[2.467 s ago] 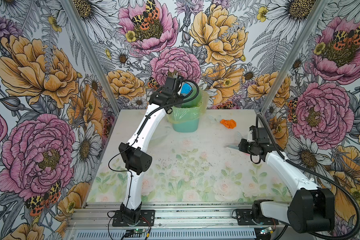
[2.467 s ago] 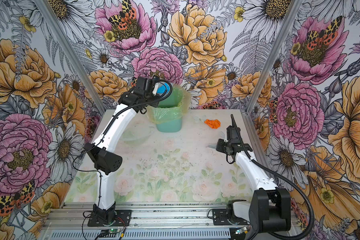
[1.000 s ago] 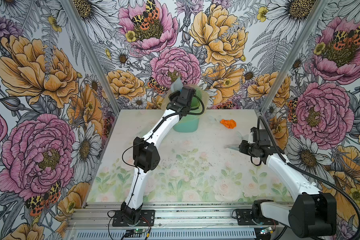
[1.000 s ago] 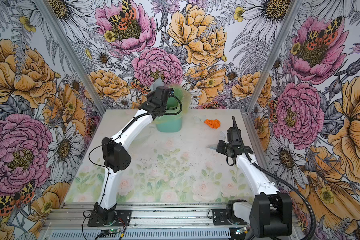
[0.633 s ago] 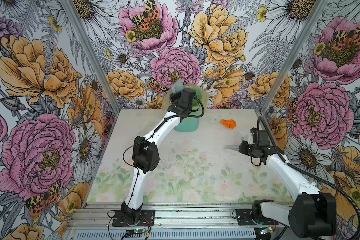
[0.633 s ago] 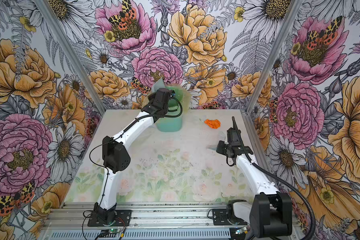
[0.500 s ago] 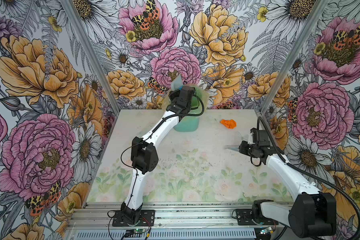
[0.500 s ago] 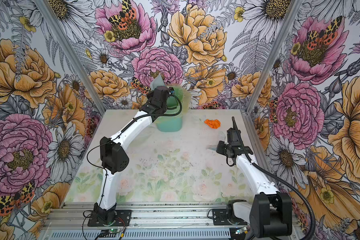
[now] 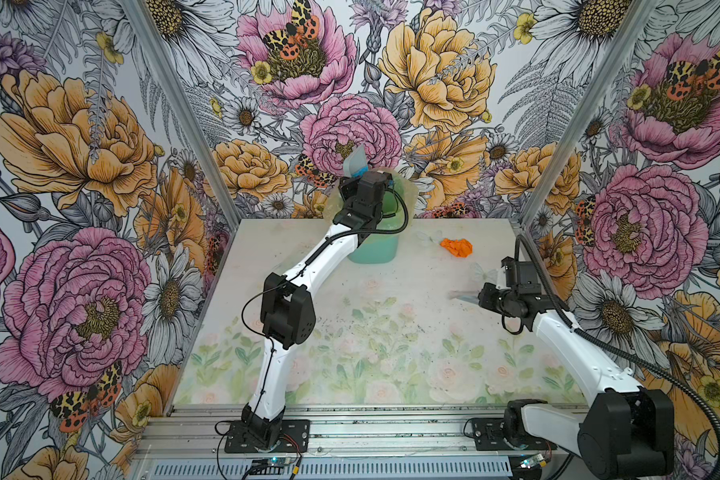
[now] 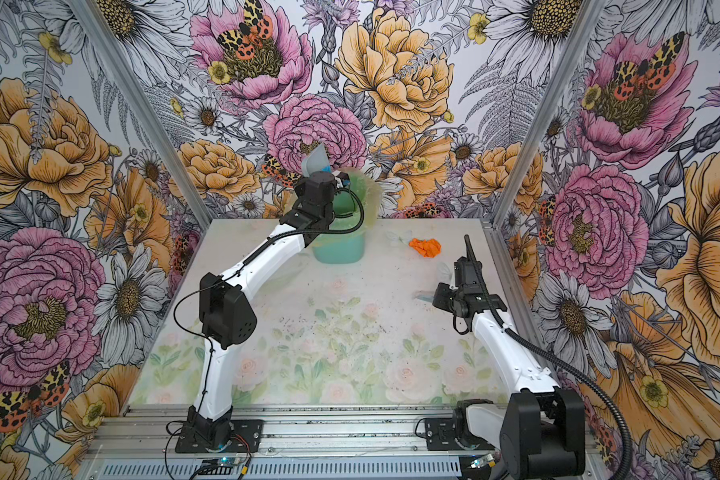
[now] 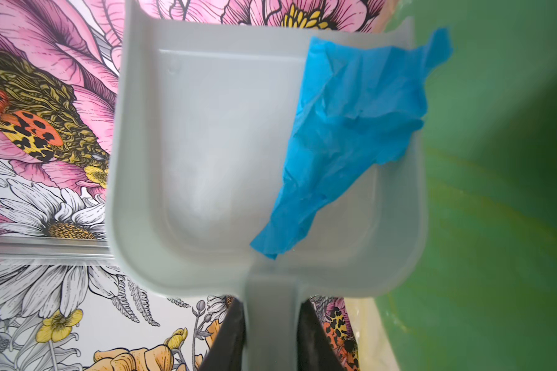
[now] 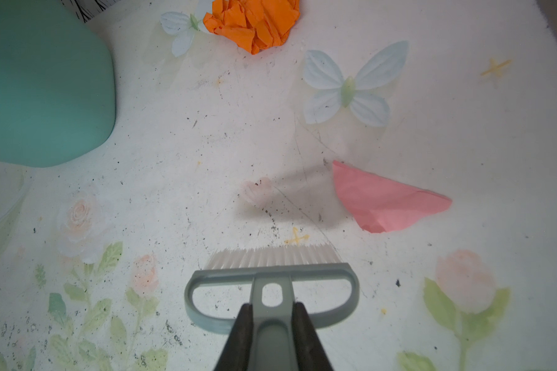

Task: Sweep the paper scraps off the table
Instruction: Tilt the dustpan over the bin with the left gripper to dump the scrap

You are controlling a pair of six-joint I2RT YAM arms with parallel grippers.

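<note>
One orange scrap (image 9: 456, 247) lies on the table (image 9: 350, 374) near the bin (image 9: 375, 249) in both top views. Left wrist view: my left gripper (image 11: 272, 308) pinches the dustpan (image 11: 206, 144) handle; a blue scrap (image 11: 344, 135) clings to its side wall and could miss the bin. Right wrist view: my right gripper (image 12: 272, 311) clamps the brush (image 12: 270, 276); a pink scrap (image 12: 386, 199) lies flat nearby, so bristles may skate over it.

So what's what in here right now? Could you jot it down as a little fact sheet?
left gripper: shut on the dustpan handle, held up at the bin rim
in the dustpan: one blue paper scrap
right gripper: shut on the brush, bristles toward the table
lying on the table: orange paper scrap, pink paper scrap
bin: teal, bag-lined, at the table's back
</note>
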